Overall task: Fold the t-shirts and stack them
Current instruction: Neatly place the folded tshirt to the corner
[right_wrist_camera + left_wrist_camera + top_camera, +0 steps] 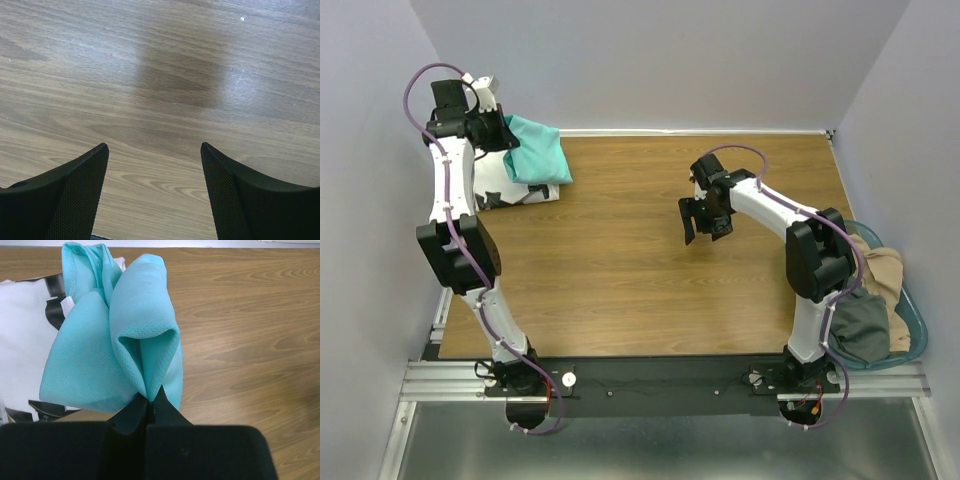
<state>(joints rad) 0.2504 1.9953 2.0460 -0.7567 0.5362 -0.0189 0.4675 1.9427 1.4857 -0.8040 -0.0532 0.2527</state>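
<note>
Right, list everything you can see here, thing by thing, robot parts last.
turquoise t-shirt: one, bright turquoise, bunched over the white one at the table's far-left corner
white t-shirt: one, white with black marks, lying flat at the far-left corner
table: one, brown wood grain, in front of the arms
basket: one, teal-tinted, beside the table's right edge
tan cloth: one, in the basket
grey cloth: one, in the basket, nearer the arm bases
left arm: one, white and black, its jaws shut on a fold of the turquoise t-shirt
right arm: one, white and black, its jaws open and empty over bare table
</note>
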